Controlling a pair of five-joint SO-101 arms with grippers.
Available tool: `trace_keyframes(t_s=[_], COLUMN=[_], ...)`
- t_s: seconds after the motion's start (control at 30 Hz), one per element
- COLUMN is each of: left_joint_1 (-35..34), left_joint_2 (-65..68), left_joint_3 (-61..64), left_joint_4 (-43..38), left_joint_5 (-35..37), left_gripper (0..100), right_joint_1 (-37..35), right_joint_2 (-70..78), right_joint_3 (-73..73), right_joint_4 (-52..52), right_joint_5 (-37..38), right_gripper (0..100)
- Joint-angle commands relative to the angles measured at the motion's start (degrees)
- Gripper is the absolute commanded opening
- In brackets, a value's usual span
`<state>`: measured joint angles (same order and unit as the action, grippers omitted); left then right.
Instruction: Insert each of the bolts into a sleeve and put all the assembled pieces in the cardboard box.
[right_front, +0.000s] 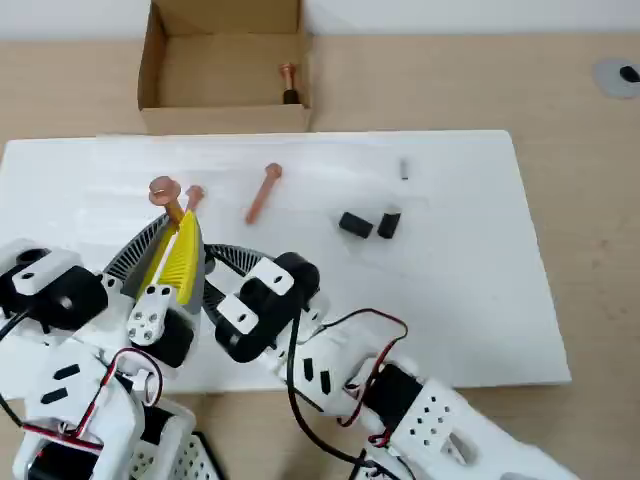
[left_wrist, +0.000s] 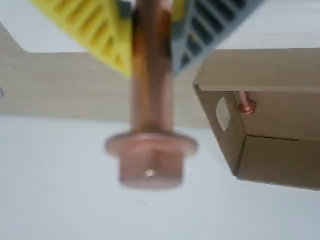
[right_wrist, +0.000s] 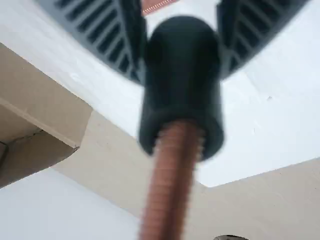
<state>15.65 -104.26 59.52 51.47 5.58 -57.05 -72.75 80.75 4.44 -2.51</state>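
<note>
- Two claws sit close together at the near left of the white board (right_front: 450, 300) on the counter (right_front: 590, 250).
- The left claw (left_wrist: 152, 62) clamps a copper bolt (left_wrist: 151, 150) by its shaft.
- The right claw (right_wrist: 180, 70) grips a black sleeve (right_wrist: 181, 85), and a threaded shaft (right_wrist: 170, 190) sticks out of it.
- A loose bolt (right_front: 262, 192) and spare sleeves (right_front: 355, 225) lie mid-board.
- An assembled piece (right_front: 288, 82) sits in the far cardboard box (right_front: 225, 118).

The blurred bolt (right_wrist: 167, 190) is cut off at the picture's edge just beyond its sleeve (right_wrist: 181, 80).
</note>
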Motion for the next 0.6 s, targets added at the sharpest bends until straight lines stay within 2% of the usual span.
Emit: trace_keyframes(t_s=[0.0,0.57], left_joint_1=[0.70,0.79], left_joint_2=[-0.04,-0.04], left_joint_3=[0.53,-1.23], left_joint_4=[0.79,4.57], left_joint_5=[-1.32,-3.08], left_gripper=[1,1], right_joint_1=[-0.48,2.51], right_joint_2=[-1.89,-1.89], right_joint_3=[-0.84,-0.84], right_joint_4=[-1.49,-1.49], right_joint_5=[-0.62,-0.62], right_gripper=[0.9,0.9])
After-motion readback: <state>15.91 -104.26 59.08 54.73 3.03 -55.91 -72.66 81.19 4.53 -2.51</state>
